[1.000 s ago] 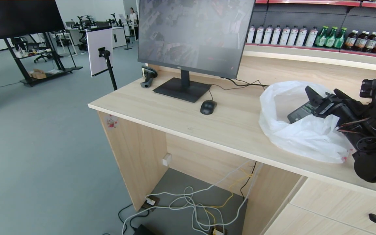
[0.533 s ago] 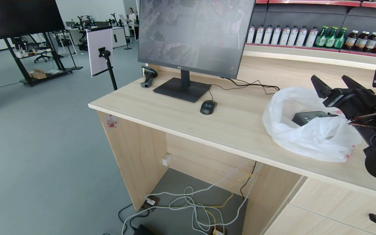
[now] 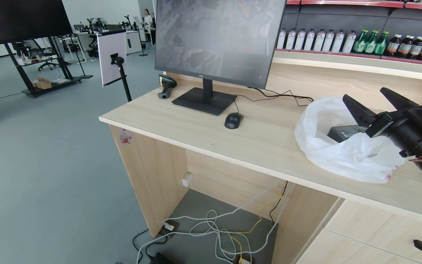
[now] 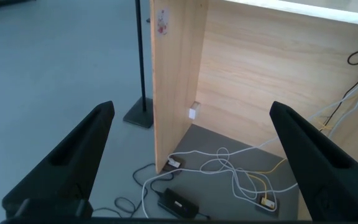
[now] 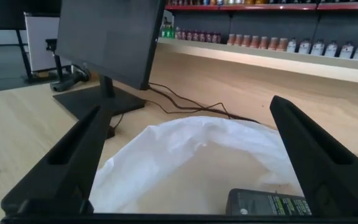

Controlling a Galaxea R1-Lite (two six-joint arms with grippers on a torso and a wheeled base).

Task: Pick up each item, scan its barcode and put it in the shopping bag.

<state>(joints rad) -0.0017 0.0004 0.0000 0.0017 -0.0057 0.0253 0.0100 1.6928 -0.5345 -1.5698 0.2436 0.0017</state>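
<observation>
In the bag (image 3: pixel 346 157): box (image 3: pixel 344 132), dark and flat, lying on a broad face with the printed label up; its near part is hidden behind the bag's front wall.
Box handling: looks like a rigid, square-edged carton or case. I'd guess light to middling weight. The smooth faces may slip under a weak pinch.
Box hold: across the two long edges, jaws square to them, not on a corner.
Box status: looks already bagged, so I see no reason to take it again.
Bag: thin white film, limp, mouth slumped open. It sits on the counter, right of the monitor. It won't keep its shape and will drag with whatever brushes it. If it needs moving, pinch the rim, not the wall.
Right gripper (image 3: pixel 363 93): fingers spread wide with nothing between them. It is poised at the bag's mouth, with the box just below and ahead, touching neither as far as I can tell.
Risk: a finger catching the film would tug bag and box together.
Scanner (image 3: pixel 166 86): dark handheld at the counter's far left corner, beside the monitor (image 3: pixel 218 36) base, well apart from the bag.
Mouse (image 3: pixel 233 120): between monitor base and bag.
Left gripper (image 4: pixel 191 106): spread wide, empty, off the counter's side, above the floor and loose cables (image 4: pixel 232 177).
Bottles (image 3: pixel 343 40): a row on the shelf behind.
</observation>
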